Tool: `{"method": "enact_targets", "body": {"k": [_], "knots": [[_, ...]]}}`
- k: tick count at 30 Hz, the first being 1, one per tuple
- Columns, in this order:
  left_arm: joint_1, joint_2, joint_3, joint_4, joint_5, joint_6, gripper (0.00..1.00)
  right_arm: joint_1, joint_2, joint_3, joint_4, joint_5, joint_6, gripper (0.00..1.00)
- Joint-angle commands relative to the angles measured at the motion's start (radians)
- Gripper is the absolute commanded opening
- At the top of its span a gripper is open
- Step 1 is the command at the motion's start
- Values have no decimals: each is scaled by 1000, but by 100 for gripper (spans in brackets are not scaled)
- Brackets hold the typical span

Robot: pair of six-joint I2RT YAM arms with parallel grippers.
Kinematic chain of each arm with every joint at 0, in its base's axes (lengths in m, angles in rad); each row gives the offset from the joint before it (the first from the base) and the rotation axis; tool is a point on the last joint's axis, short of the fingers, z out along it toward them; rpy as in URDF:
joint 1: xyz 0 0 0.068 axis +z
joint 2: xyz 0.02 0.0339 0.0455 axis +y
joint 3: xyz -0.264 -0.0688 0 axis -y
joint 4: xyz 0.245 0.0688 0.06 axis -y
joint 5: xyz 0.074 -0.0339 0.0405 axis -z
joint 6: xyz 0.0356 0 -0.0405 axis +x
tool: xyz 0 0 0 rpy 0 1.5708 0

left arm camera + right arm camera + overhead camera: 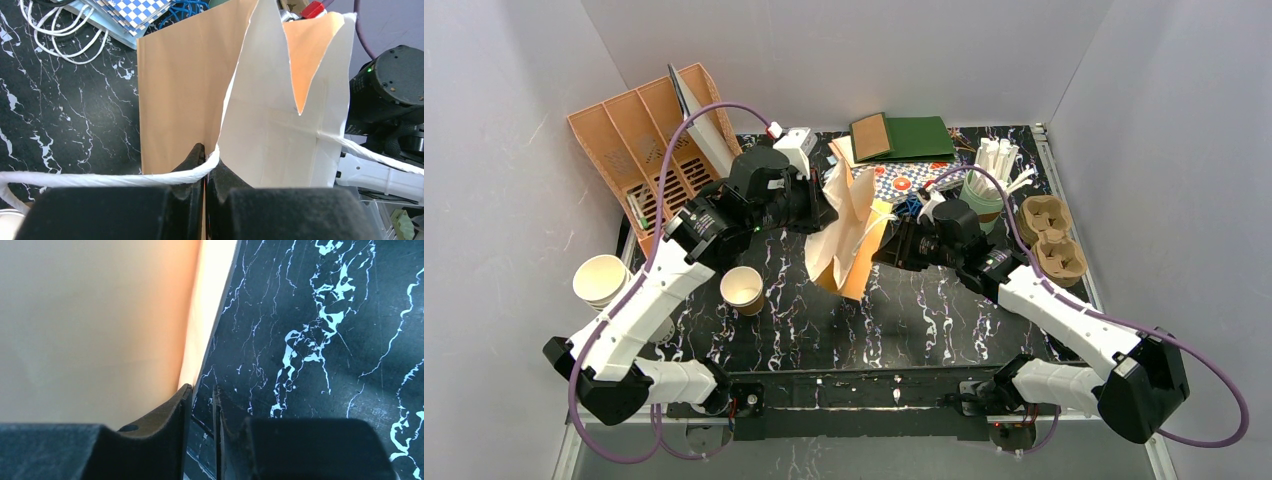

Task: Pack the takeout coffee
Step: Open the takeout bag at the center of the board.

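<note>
the takeout coffee cup (742, 290), tan outside, white inside and lidless, stands upright on the worktop (904, 310) to the left of the left claw (206, 159), beside its forearm and well apart from the paper bag (844, 250). packing looks barely begun, with the cup still unbagged. the left claw is clamped on the bag's rim by the string handle (100, 177). the right claw (202, 390) sits slightly apart against the bag's other side, with nothing between its jaws.

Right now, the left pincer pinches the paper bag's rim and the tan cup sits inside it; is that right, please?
The left pincer pinches the paper bag, but the tan cup stands outside it on the table, as the top view shows.
</note>
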Motion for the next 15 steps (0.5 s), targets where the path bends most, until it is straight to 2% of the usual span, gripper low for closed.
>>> {"method": "enact_targets", "body": {"k": [1, 5, 12, 15], "knots": [[4, -38, -15, 14, 7, -4, 0, 3, -7, -3, 71, -51, 6, 31], [5, -35, -17, 17, 14, -4, 0, 2, -12, -5, 84, -50, 8, 31], [4, -32, -31, 21, 23, 4, 0, 3, -20, -4, 104, -56, 34, 40], [5, -34, -32, 20, 22, 5, 0, 2, -22, -3, 95, -45, 37, 25]]}}
